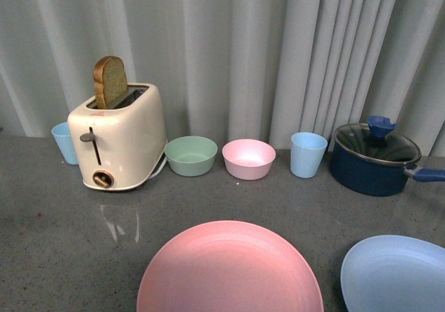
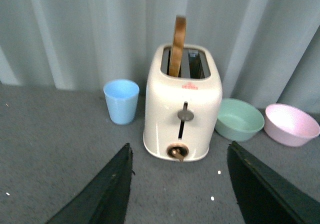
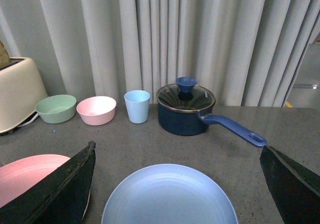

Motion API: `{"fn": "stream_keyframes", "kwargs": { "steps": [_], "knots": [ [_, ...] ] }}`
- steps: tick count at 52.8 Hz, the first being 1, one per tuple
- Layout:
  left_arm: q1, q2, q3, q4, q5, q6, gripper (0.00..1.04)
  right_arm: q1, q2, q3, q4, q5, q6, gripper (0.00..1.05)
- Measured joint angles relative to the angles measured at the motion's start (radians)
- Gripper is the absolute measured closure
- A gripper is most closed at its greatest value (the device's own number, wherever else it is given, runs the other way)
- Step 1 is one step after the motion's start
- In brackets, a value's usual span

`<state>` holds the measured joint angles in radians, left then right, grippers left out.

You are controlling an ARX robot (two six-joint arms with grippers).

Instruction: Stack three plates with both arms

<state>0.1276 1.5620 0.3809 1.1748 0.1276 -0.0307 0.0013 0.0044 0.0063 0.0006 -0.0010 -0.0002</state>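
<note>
Near centre, pink plate (image 1: 229, 270); right of it, light blue plate (image 1: 396, 274), not touching. Left gripper (image 2: 180, 145) and right gripper (image 3: 177, 146) both spread wide.

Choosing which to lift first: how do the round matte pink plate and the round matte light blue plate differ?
The pink plate lies centre front; the light blue plate lies to its right, apart. The open right gripper is lined up with the light blue plate, with the pink plate off to its side. Both lie flat and empty.
</note>
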Motion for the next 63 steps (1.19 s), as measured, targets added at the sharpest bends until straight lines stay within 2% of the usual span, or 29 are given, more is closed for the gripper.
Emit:
{"fn": "stream_keyframes", "kwargs": {
  "steps": [15, 22, 25, 31, 63],
  "knots": [
    [-0.044, -0.209, -0.174, -0.041, -0.045, 0.013, 1.01, 0.000, 0.000, 0.000, 0.000, 0.000, 0.000, 0.07],
    [-0.058, -0.300, -0.223, -0.081, -0.058, 0.021, 1.01, 0.000, 0.000, 0.000, 0.000, 0.000, 0.000, 0.07],
    [-0.093, -0.354, -0.249, -0.112, -0.115, 0.021, 1.01, 0.000, 0.000, 0.000, 0.000, 0.000, 0.000, 0.07],
    [-0.124, -0.443, -0.286, -0.167, -0.124, 0.023, 1.01, 0.000, 0.000, 0.000, 0.000, 0.000, 0.000, 0.07],
    [-0.127, -0.901, -0.352, -0.530, -0.128, 0.024, 1.01, 0.000, 0.000, 0.000, 0.000, 0.000, 0.000, 0.07]
  ]
}}
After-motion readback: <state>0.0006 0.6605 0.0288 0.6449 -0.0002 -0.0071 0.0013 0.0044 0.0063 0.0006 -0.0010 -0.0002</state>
